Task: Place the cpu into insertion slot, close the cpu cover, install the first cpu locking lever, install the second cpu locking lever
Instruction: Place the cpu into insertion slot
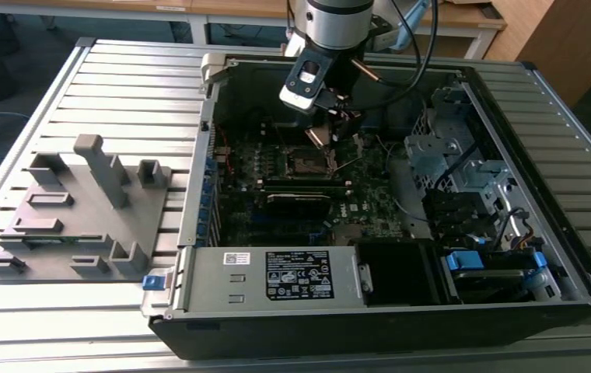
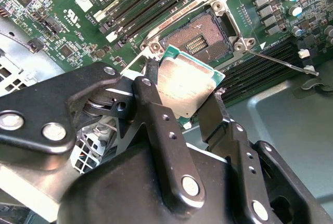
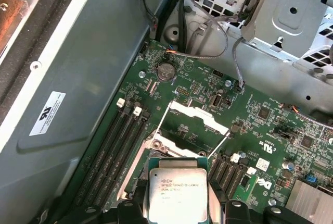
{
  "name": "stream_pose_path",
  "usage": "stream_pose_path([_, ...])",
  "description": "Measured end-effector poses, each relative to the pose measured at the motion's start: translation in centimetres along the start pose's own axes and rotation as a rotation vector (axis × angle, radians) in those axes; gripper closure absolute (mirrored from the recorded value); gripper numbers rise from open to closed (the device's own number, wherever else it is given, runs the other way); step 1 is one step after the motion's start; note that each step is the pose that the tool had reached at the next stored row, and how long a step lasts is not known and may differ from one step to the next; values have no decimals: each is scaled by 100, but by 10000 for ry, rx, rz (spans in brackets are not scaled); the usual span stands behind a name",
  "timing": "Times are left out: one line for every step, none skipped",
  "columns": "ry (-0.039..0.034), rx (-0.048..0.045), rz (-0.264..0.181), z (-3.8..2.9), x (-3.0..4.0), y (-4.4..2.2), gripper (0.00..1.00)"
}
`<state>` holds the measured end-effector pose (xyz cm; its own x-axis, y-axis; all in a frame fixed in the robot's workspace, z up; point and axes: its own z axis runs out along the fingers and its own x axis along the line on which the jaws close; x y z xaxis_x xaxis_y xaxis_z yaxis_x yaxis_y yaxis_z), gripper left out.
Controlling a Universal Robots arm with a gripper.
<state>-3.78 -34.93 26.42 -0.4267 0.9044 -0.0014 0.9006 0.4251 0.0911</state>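
Inside the open computer case (image 1: pixel 379 311) on the worktop (image 1: pixel 119 85), we see the arm's jaws clamped on the chip (image 2: pixel 190 83), poised over the bare socket (image 2: pixel 203 36), its cover (image 3: pixel 193 113) swung up beside it.

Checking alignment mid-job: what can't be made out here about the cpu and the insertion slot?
Second wrist view: fingers of the gripper hide the gripped edges of the cpu; its height above the insertion slot cannot be judged.
First wrist view: the cpu covers most of the insertion slot.
Exterior view: the insertion slot's contacts are too small to see.
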Motion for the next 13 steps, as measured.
stream_pose_path([0, 0, 0, 0, 0, 0, 46])
stream_pose_path([0, 0, 0, 0, 0, 0, 46])
stream_pose_path([0, 0, 0, 0, 0, 0, 46])
stream_pose_path([0, 0, 8, 0, 0, 0, 46])
stream_pose_path([-5, 0, 49, 0, 0, 0, 46])
stream_pose_path([-14, 1, 142, 0, 0, 0, 46])
stream_pose_path([-26, 0, 290, 1, 0, 0, 46])
stream_pose_path([-41, 1, 450, 1, 0, 0, 46])
stream_pose_path([-56, 1, 611, 2, 0, 0, 46])
stream_pose_path([-71, 1, 778, 2, 0, -1, 46])
stream_pose_path([-88, 1, 963, 3, 0, 0, 46])
stream_pose_path([-104, 1, 1143, 4, 0, 0, 46])
stream_pose_path([-121, 1, 1322, 4, 0, -1, 46])
